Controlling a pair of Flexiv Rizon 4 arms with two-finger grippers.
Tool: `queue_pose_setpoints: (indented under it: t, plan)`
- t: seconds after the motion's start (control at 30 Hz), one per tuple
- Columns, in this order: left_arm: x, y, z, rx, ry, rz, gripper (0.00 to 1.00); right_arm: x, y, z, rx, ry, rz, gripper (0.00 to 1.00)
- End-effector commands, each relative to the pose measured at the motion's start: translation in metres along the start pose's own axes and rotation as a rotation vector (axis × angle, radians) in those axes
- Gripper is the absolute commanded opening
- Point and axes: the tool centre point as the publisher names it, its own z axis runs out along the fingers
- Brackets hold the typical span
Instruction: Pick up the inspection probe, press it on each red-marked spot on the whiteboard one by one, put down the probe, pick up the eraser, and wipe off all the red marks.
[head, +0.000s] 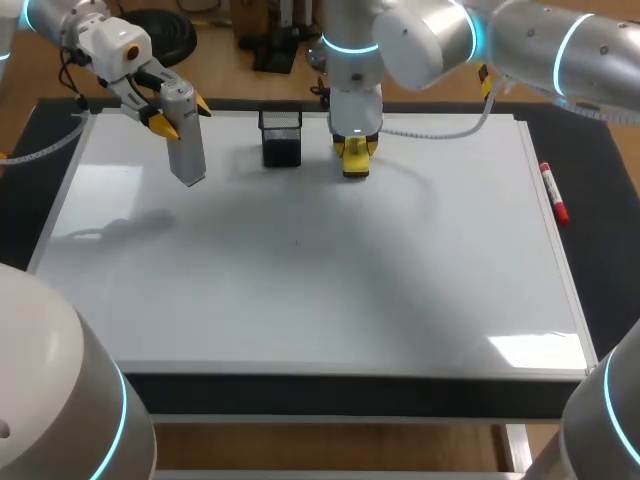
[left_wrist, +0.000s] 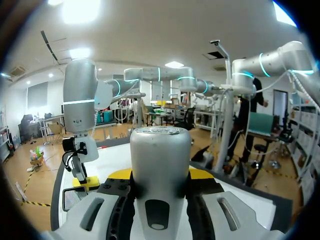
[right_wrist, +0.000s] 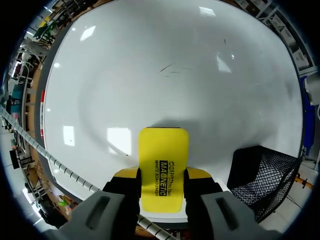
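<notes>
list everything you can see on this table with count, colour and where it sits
whiteboard: one, white, flat on the table, no red marks to be seen
table: one, dark top, under the whiteboard
inspection probe: one, silver-grey, above the whiteboard's far left part
eraser: one, yellow, at the middle of the whiteboard's far edge
mesh basket: one, black, at the far edge between inspection probe and eraser
marker: one, red and white, beside the whiteboard's right edge
left end effector: one, yellow tips, shut on the inspection probe
right end effector: one, yellow tips, shut on the eraser
</notes>
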Motion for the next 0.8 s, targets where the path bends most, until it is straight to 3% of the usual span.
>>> queue_pose_setpoints:
  t: [0.03, 0.23, 0.3, 0.43, 0.47, 0.5, 0.8]
  plan:
    - [-0.001, 0.0, -0.001, 0.002, 0.004, 0.0, 0.0, 0.0, -0.004, 0.002, -0.008, 0.003, -0.002, 0.0]
    - [-0.001, 0.0, -0.001, 0.002, 0.004, 0.0, 0.0, 0.004, -0.006, 0.004, -0.011, -0.009, -0.006, 0.04]
    - [-0.001, 0.0, -0.001, 0.002, 0.004, 0.0, 0.0, 0.005, -0.007, 0.004, -0.011, -0.006, -0.009, 0.29]
    - [-0.001, 0.0, -0.001, 0.002, 0.004, 0.0, 0.0, 0.007, -0.007, 0.004, -0.011, -0.001, -0.011, 0.48]
    - [-0.001, 0.0, -0.001, 0.002, 0.004, 0.0, 0.0, 0.008, -0.006, 0.004, -0.011, 0.0, -0.009, 0.66]
    - [-0.001, 0.0, -0.001, 0.002, 0.004, 0.0, 0.0, 0.009, -0.006, 0.003, -0.011, 0.001, -0.008, 1.0]
    - [-0.001, 0.0, -0.001, 0.002, 0.004, 0.0, 0.0, 0.025, 0.001, -0.005, -0.003, -0.035, 0.073, 1.0]
